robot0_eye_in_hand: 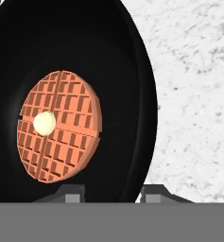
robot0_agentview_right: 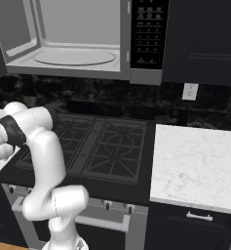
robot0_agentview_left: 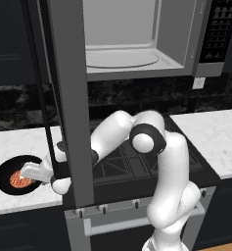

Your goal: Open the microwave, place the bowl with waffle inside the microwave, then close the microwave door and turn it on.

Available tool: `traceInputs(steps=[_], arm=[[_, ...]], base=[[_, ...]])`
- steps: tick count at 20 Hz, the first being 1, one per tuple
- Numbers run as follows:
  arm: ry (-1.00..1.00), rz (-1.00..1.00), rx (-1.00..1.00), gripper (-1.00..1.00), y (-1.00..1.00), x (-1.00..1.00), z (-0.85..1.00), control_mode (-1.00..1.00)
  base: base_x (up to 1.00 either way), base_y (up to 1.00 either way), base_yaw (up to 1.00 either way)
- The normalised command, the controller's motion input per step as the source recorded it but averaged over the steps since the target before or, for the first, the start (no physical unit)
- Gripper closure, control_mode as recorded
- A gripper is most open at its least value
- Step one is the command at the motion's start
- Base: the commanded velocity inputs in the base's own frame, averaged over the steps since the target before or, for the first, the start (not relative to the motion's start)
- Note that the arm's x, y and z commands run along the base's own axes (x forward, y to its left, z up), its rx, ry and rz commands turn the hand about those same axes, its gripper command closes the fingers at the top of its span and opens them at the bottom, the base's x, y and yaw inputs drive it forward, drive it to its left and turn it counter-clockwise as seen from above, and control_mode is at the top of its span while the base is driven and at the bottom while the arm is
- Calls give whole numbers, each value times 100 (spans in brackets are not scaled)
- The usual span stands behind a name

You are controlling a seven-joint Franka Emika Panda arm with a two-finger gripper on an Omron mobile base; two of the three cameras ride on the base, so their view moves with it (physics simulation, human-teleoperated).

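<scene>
Microwave (robot0_agentview_left: 137, 44) hangs over the stove (robot0_agentview_right: 102, 146), cavity exposed, turntable (robot0_agentview_right: 74, 57) bare. Door (robot0_agentview_left: 71, 98) is swung out wide toward the base, so the opening step looks done; its black handle (robot0_agentview_left: 41, 98) runs down the left edge in the left base view. Button panel (robot0_agentview_right: 148, 34) sits right of the cavity.

Arm (robot0_agentview_left: 161, 162) reaches left and low, passing behind the open door as seen from the left base view. Left counter (robot0_agentview_left: 14, 142) carries the bowl (robot0_agentview_left: 5, 171), black, near the counter's front edge, with the waffle (robot0_eye_in_hand: 59, 125) lying flat inside it. Gripper (robot0_eye_in_hand: 112, 191) is down at the bowl's near rim: in the hand view one fingertip (robot0_eye_in_hand: 70, 193) sits inside the wall, the other outside over the marble. Jaws straddle the rim, narrowed around it, but whether they have clamped yet cannot be told.

Step in hand, by judgement: grasping the bowl. Next move calls for a firm pinch on the rim, then a level lift so the waffle doesn't slide, up and right into the cavity onto the turntable.

In the way: the open door stands between bowl and cavity, so the carry likely has to go around its free edge. Right counter (robot0_agentview_right: 195, 166) is well apart and not involved.
</scene>
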Motion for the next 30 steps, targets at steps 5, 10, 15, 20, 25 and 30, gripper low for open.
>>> traceInputs(steps=[5,10,15,20,25,30], arm=[[-1,-3,0,100,-6,-1,5,-100],[-2,-24,0,100,-37,-2,31,-100],[0,-34,0,100,-44,-8,36,-100],[2,-30,0,100,-72,-33,43,-100],[0,-26,0,100,-82,-51,57,-100],[0,-17,1,100,-77,-40,76,-100]], base=[[0,0,0],[0,0,0],[0,0,0],[0,0,0],[0,0,0],[0,0,0]])
